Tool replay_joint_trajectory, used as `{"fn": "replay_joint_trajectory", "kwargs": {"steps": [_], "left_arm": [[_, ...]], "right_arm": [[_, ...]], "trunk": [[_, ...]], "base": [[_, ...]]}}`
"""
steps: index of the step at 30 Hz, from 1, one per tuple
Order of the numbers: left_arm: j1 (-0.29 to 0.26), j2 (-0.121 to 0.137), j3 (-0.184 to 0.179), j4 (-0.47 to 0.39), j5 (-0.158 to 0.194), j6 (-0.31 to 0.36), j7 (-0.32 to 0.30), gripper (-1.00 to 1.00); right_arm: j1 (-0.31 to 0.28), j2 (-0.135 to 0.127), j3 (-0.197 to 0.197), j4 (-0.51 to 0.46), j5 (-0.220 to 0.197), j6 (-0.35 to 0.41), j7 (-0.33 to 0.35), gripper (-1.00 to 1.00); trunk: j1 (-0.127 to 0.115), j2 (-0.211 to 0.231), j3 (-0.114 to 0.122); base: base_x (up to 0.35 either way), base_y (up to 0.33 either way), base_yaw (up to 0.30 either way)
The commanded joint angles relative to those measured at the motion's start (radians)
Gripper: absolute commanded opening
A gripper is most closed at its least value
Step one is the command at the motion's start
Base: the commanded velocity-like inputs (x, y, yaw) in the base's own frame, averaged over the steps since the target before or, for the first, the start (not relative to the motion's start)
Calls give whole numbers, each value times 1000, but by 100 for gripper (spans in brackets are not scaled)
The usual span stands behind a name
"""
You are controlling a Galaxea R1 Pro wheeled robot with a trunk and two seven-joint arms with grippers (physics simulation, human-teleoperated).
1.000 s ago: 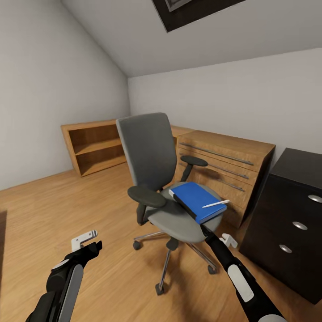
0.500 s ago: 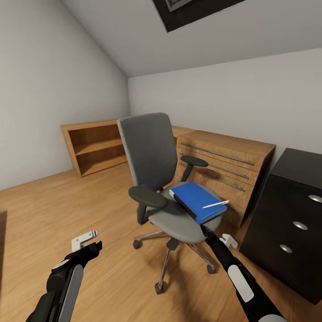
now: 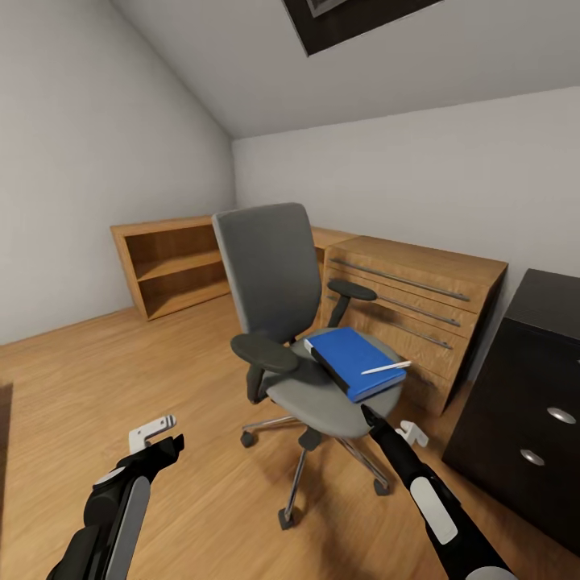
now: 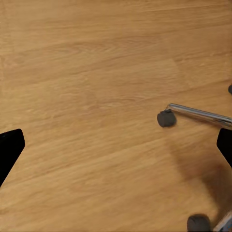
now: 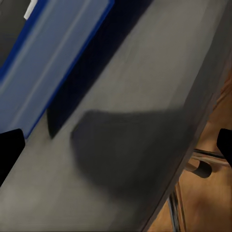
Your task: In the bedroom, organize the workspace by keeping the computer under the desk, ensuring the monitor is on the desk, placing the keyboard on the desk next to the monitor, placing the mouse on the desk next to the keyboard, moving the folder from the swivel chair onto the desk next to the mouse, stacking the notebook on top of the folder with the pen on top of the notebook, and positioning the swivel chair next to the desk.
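Sitting mid-frame in head view: swivel chair (image 3: 278, 306), grey, facing lower right, chrome base on wood floor (image 3: 97, 379). Lying on seat, right half: blue folder (image 3: 353, 362), w/ white pen (image 3: 386, 368) resting across its right edge. Dark slab peeking out under folder's left edge, prob. the notebook, can't tell for sure.

Hovering lower left over bare floor: left claw (image 3: 157, 435), fingers spread wide; in left wrist view, black tips showing at both side edges, w/ a chair castor (image 4: 165, 118) and chrome leg between them, right of centre.

Reaching up from lower right toward seat's front edge: right claw (image 3: 369, 416), just below folder, not touching it. In right wrist view, dark tips sitting far apart at both side edges, so spread open, nothing between; folder (image 5: 53, 63) filling upper left, grey seat pad across the middle.

Standing behind chair: low wood shelf unit (image 3: 169, 266) at left, wood drawer chest (image 3: 419, 306) centre-right. Showing at right edge: black drawer unit (image 3: 532, 419).
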State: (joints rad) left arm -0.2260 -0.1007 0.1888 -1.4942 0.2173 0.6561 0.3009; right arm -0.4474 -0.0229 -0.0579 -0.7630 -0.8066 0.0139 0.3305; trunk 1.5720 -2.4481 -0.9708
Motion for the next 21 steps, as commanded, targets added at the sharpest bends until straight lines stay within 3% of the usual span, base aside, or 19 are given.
{"fn": "replay_joint_trajectory", "kwargs": {"steps": [1,7,12,16,21], "left_arm": [[-1,-1,0,0,10,3,7,100],[0,-1,0,6,10,3,7,100],[-1,-1,-23,23,10,2,8,100],[0,-1,-24,23,10,2,10,100],[-1,-1,-25,23,11,2,9,100]], "right_arm": [[-1,0,0,1,-10,1,5,100],[-1,0,0,1,-10,1,5,100],[-1,0,0,1,-10,1,4,100],[-1,0,0,2,-9,1,4,100],[-1,0,0,2,-9,1,4,100]], "trunk": [[0,0,-1],[0,0,-1],[0,0,-1],[-16,28,12],[-16,28,12]], "base": [[0,0,0],[-66,0,0],[-24,0,0],[0,0,0],[0,0,0]]}}
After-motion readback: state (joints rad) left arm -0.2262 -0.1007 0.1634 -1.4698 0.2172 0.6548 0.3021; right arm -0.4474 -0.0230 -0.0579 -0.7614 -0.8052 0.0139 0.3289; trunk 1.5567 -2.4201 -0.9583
